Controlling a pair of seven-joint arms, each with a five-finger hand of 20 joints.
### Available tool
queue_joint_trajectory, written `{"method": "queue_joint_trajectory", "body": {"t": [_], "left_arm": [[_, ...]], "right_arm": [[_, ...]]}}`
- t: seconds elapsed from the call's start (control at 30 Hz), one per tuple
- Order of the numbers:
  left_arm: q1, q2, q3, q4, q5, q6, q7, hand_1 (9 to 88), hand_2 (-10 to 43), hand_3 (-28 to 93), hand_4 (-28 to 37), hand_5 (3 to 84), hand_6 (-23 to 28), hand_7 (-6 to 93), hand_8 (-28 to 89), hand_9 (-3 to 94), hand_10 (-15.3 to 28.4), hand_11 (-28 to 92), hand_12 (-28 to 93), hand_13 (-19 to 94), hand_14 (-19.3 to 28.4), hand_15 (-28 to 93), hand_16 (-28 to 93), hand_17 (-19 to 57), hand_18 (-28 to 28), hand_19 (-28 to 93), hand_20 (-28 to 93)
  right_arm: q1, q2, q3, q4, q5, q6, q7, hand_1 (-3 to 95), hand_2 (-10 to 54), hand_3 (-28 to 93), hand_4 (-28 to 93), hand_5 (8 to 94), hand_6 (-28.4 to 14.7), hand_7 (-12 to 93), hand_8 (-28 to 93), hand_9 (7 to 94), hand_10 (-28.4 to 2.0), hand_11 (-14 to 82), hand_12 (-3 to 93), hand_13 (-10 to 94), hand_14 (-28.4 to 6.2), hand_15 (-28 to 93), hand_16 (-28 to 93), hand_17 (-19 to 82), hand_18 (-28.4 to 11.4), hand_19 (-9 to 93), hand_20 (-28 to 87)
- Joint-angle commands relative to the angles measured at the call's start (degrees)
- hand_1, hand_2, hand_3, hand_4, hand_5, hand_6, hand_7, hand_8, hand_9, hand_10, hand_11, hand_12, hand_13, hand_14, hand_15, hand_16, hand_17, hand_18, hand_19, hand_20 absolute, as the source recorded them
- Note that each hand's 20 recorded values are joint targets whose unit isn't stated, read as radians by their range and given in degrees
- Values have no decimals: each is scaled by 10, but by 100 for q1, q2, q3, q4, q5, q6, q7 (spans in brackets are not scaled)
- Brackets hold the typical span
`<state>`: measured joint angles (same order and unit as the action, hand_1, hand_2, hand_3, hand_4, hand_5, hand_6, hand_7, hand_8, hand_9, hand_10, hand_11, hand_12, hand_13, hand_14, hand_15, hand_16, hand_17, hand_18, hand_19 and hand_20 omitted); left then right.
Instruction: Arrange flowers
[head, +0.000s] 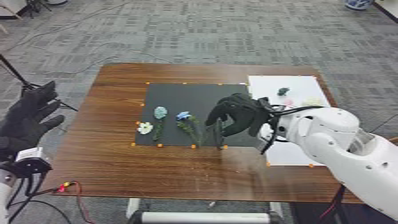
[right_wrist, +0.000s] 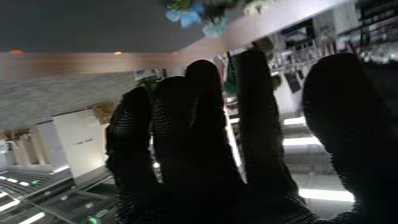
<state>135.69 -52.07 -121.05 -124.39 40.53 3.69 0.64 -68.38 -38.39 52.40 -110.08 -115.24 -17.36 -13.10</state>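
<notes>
"Right hand first, quick. What do we have?"

"We have the right hand (head: 238, 111) over the dark mat (head: 171, 95), palm side down. In the right wrist view, we see that hand's (right_wrist: 204, 165) fingers stretched out, thumb apart. A green strip (right_wrist: 231, 77) shows between two fingers; we can't tell if they grip it."

"Left hand?"

"We see the left hand (head: 28, 114) beside the table (head: 115, 170), relaxed, thumb spread away from the fingers."

"Flowers, go."

"On the dark mat we count a white flower (head: 145, 128) by the left edge, a pale blue flower (head: 160, 113) next along, then a blue flower (head: 183, 116), nearer the right hand. The two blue ones lie with green stems pointing toward the robot."

"And the white sheet (head: 306, 85)?"

"To the right of the mat. We get a small green flower (head: 282, 91) farther up it, then a pink flower (head: 288, 102) and a cream flower (head: 312, 102) side by side, close to the right arm."
</notes>
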Motion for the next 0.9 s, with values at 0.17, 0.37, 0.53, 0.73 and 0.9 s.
{"method": "queue_joint_trajectory", "body": {"t": [0.17, 0.37, 0.53, 0.73, 0.9], "left_arm": [[29, -23, -13, -29, -10, -67, -9, 303, -42, 447, -283, 171, 11, 190, -82, 98, 77, 167, 211, 8, 105, 331, -43, -141, 189, 306, 104], [62, -49, -19, -56, -10, -28, -11, 304, -42, 446, -283, 172, 12, 188, -81, 99, 77, 167, 211, 8, 105, 331, -43, -141, 189, 307, 105], [64, -66, -4, -51, -6, -20, 8, 302, -43, 449, -283, 172, 12, 187, -80, 99, 77, 167, 211, 8, 105, 330, -44, -142, 190, 308, 105], [103, -107, -11, -75, -6, -20, 29, 302, -43, 451, -283, 172, 12, 187, -80, 99, 77, 167, 210, 9, 104, 329, -44, -142, 190, 309, 105], [102, -115, -36, -76, -11, -15, 42, 301, -43, 451, -283, 172, 12, 187, -81, 99, 77, 166, 210, 8, 105, 332, -43, -142, 190, 308, 104]], "right_arm": [[178, 49, -542, -83, -1022, 235, 185, 272, -36, 931, -227, 509, 53, 280, -179, 422, -137, 545, 392, 446, -133, 793, 391, 198, -202, 750, 567], [825, 257, -1534, 411, -1227, 760, 894, 319, -43, 931, -247, 506, 53, 275, -177, 467, -124, 524, 500, 498, -123, 789, 425, 225, -208, 764, 565], [1399, 542, -2223, 750, -1121, 1746, 2462, 231, -76, 917, -277, 472, 32, 288, -169, 423, -138, 570, 404, 489, -124, 795, 407, 228, -205, 773, 561], [1980, 603, -2828, 1221, -1232, 2391, 4334, 196, -94, 873, -282, 423, 0, 268, -151, 412, -141, 495, 361, 464, -130, 800, 399, 226, -202, 782, 557], [2258, 676, -3121, 1554, -1293, 2750, 4858, 188, -95, 868, -283, 447, -10, 266, -139, 429, -143, 469, 343, 465, -139, 801, 391, 226, -204, 786, 558]]}}
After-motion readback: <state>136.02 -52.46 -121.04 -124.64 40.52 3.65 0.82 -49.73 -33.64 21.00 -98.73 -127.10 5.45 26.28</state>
